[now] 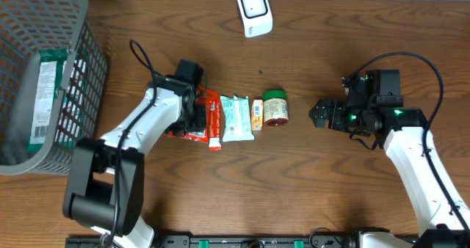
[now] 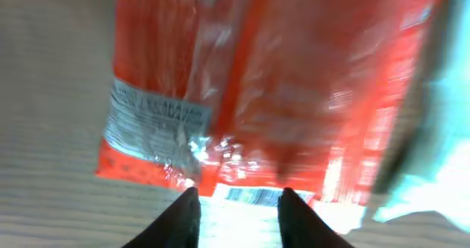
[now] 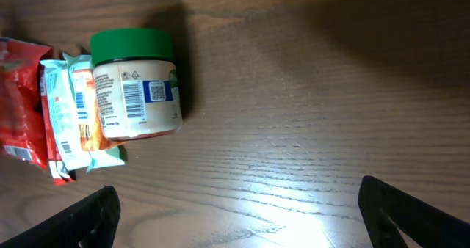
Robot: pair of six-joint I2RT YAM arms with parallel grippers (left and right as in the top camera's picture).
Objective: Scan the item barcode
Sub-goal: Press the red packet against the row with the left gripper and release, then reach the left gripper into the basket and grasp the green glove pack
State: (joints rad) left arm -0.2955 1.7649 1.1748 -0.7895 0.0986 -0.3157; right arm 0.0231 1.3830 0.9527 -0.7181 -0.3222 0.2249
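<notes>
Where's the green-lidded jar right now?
In the overhead view the green-lidded jar lies on its side mid-table, at the row's right end, between the small orange packet and the right pincer.

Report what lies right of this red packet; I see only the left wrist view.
Observer: A slim red packet lies beside the red packet, then a teal-and-white one, then a small orange packet.
Operator: Go on past those.
Observer: A green-lidded jar lies on its side, barcode showing.
Operator: Give the right gripper's state.
Observer: The right gripper is open and empty, right of the jar, not touching it.
</notes>
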